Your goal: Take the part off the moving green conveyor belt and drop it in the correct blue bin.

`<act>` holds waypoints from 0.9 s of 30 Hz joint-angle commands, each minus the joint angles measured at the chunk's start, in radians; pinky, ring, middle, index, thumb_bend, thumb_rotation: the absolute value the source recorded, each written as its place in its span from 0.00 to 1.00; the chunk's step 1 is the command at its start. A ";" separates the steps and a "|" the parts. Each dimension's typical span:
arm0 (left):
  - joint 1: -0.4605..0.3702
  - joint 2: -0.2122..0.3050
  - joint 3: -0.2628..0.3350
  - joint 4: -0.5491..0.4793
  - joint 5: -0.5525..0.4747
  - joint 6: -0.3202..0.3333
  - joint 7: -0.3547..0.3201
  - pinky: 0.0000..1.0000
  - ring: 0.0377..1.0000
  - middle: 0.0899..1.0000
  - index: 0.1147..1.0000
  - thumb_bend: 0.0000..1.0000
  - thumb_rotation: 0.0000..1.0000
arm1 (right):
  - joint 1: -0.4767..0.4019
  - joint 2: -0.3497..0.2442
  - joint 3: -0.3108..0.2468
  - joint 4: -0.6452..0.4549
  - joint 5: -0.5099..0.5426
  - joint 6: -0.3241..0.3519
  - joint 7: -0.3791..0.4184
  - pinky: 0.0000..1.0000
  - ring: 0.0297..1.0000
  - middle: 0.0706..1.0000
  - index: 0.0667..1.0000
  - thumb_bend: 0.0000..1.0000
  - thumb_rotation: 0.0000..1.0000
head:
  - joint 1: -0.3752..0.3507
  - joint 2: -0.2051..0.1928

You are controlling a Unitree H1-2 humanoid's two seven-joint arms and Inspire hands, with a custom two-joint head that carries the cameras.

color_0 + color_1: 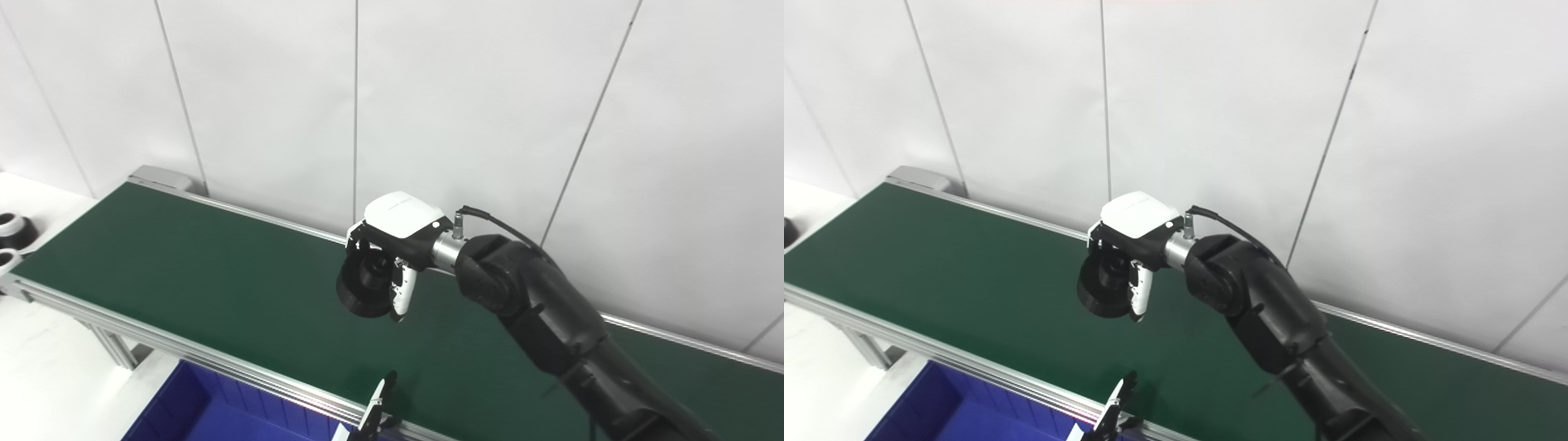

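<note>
My right hand point(392, 245), white-backed with black fingers, is shut on a black round part point(364, 288). It holds the part above the middle of the green conveyor belt point(184, 269). The same hand point(1130, 245) and part point(1102, 291) show in the right eye view. The fingers cover the top of the part. A blue bin point(202, 407) sits below the belt's near rail at the bottom left. Only fingertips of my left hand point(375, 410) poke up at the bottom edge, beside the bin; whether that hand is open or shut is hidden.
Two black-and-white round parts point(12, 236) stand on the white table at the far left, off the belt's end. An aluminium rail point(184, 349) runs along the belt's near side. A white panelled wall stands close behind the belt.
</note>
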 commanded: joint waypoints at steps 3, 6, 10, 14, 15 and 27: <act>0.071 -0.134 -0.101 -0.081 -0.052 0.045 -0.056 0.94 1.00 1.00 1.00 0.65 0.75 | 0.017 -0.130 -0.009 -0.186 -0.024 -0.038 0.082 0.28 0.36 0.42 0.52 0.51 0.00 | -0.045 0.005; 0.082 -0.121 -0.088 -0.107 -0.081 0.055 -0.076 0.94 0.99 1.00 1.00 0.68 0.77 | 0.100 -0.221 -0.015 -0.267 -0.027 -0.061 0.103 0.30 0.37 0.44 0.52 0.51 0.00 | -0.066 0.017; 0.101 -0.090 -0.072 -0.173 -0.090 0.097 -0.102 0.93 0.97 1.00 1.00 0.70 0.79 | 0.246 -0.341 -0.029 -0.342 -0.043 -0.115 0.075 0.29 0.36 0.42 0.52 0.51 0.00 | -0.120 0.059; 0.122 -0.045 -0.052 -0.266 -0.099 0.167 -0.142 0.92 0.97 1.00 1.00 0.65 0.82 | 0.388 -0.445 -0.037 -0.512 -0.067 -0.090 0.187 0.25 0.38 0.47 0.47 0.51 0.00 | -0.201 0.111; 0.129 -0.028 -0.044 -0.298 -0.117 0.190 -0.160 0.95 0.98 1.00 1.00 0.65 0.84 | 0.427 -0.463 -0.046 -0.571 -0.068 -0.070 0.229 0.24 0.38 0.48 0.46 0.51 0.00 | -0.241 0.134; 0.165 0.063 0.038 -0.511 -0.209 0.354 -0.252 1.00 1.00 1.00 1.00 0.64 0.95 | 0.637 -0.458 -0.155 -0.890 -0.038 0.045 0.506 0.27 0.33 0.44 0.54 0.51 0.00 | -0.411 0.273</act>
